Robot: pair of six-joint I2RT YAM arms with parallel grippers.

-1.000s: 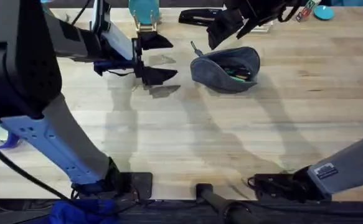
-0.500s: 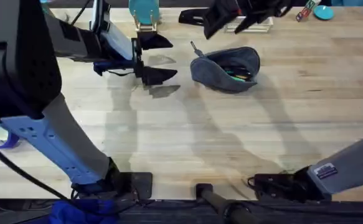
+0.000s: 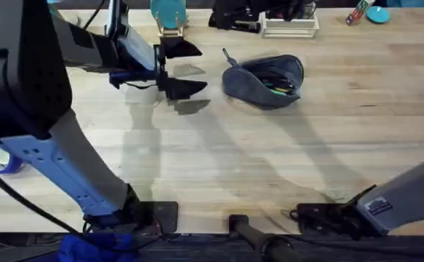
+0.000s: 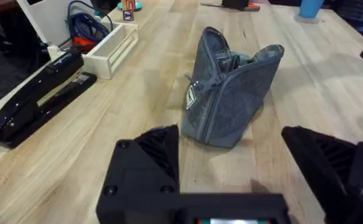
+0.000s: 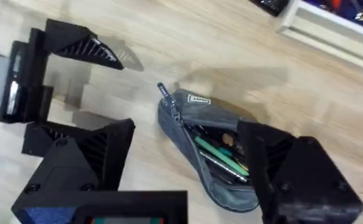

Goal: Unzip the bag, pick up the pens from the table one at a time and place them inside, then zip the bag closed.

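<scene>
the grey bag (image 3: 264, 80) sits unzipped on the far middle of the table (image 3: 270, 167) with pens (image 5: 221, 157) poking out inside, left gripper (image 3: 180, 69) spread wide just left of it, right gripper (image 5: 187, 155) hanging beyond it, also wide, holding nothing.

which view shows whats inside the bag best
The right wrist view: it looks down into the open bag, showing pens inside. Overhead shows the opening smaller; the left wrist view shows mostly the bag's end and side.
</scene>
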